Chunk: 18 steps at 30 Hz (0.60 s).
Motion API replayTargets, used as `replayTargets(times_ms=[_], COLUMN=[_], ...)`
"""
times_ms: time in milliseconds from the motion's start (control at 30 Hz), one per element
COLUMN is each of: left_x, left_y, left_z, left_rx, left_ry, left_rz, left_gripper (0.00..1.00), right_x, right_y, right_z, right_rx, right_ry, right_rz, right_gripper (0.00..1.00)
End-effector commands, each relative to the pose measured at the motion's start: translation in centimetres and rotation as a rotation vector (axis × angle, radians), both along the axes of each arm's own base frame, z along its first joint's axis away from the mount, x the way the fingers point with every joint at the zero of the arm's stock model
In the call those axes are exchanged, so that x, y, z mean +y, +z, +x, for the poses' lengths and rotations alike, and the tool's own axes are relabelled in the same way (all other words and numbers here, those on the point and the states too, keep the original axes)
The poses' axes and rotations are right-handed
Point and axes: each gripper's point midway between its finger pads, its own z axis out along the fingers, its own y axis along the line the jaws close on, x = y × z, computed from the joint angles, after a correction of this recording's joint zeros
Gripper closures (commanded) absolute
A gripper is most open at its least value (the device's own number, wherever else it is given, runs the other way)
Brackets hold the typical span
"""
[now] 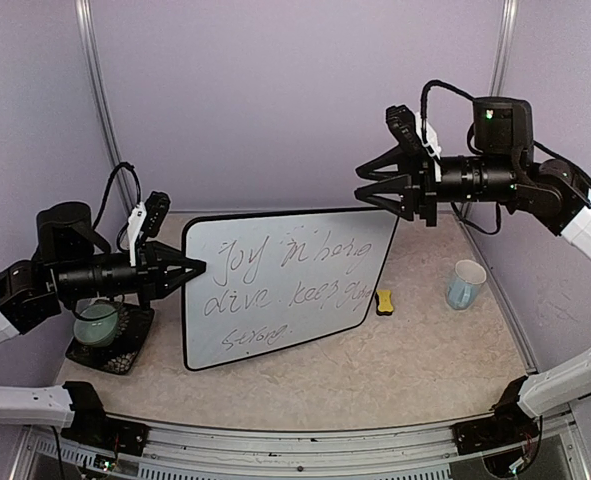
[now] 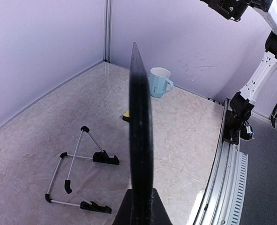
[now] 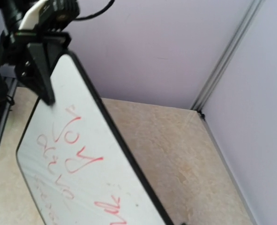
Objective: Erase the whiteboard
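The whiteboard [image 1: 285,290] is a white board with a thin black frame, tilted up off the table, with several lines of handwriting on its face. My left gripper [image 1: 197,268] is shut on the middle of its left edge. In the left wrist view that black edge [image 2: 140,131] runs straight up from between the left gripper's [image 2: 140,204] fingers. My right gripper [image 1: 358,183] hangs above the board's upper right corner, jaws apart and nothing between them. The right wrist view shows the written face [image 3: 72,178] with the left gripper [image 3: 40,70] clamped on its rim; the right gripper's own fingers are out of that frame.
A small yellow sponge eraser [image 1: 384,302] lies on the table just right of the board. A pale blue mug [image 1: 465,284] stands farther right, near the wall. A wire stand with black feet [image 2: 77,164] stands on the table behind the board. Purple walls close in three sides.
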Motion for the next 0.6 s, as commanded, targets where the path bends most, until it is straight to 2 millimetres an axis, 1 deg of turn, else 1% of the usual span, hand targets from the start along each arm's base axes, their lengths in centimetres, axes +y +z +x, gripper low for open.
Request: replayTargets(times_ms=[0,100,167,267,400,567], left_x=[0.0,0.4,0.7,1.4,1.2,0.4], left_y=[7.5,7.7,7.7,8.0,8.4,9.2], left_z=[-0.9,-1.3,-1.3,-1.1,-0.8,-0.4], left_rx=[-0.193,-0.218,-0.239,-0.269,-0.289,-0.303], left_ry=[-0.039,-0.040,-0.026,0.006,0.013,0.004], left_rz=[-0.276,-0.300,-0.314,-0.336,-0.332,-0.320], left_gripper=[1.00,1.00,1.00,1.00,1.00,1.00], right_x=[0.2,-0.1,-0.5,-1.2,-1.9,-3.6], right_y=[0.2,-0.4,-0.6,-1.5,-3.5,-6.3], right_z=[1.0,2.5,4.1,5.8,7.5,10.2], right_rx=[0.005,0.015,0.014,0.042,0.103,0.190], right_ry=[-0.051,-0.135,-0.224,-0.323,-0.399,-0.523], right_rz=[0.021,0.015,0.027,0.045,0.073,0.085], right_gripper=[0.61,0.59,0.58,0.50,0.42,0.41])
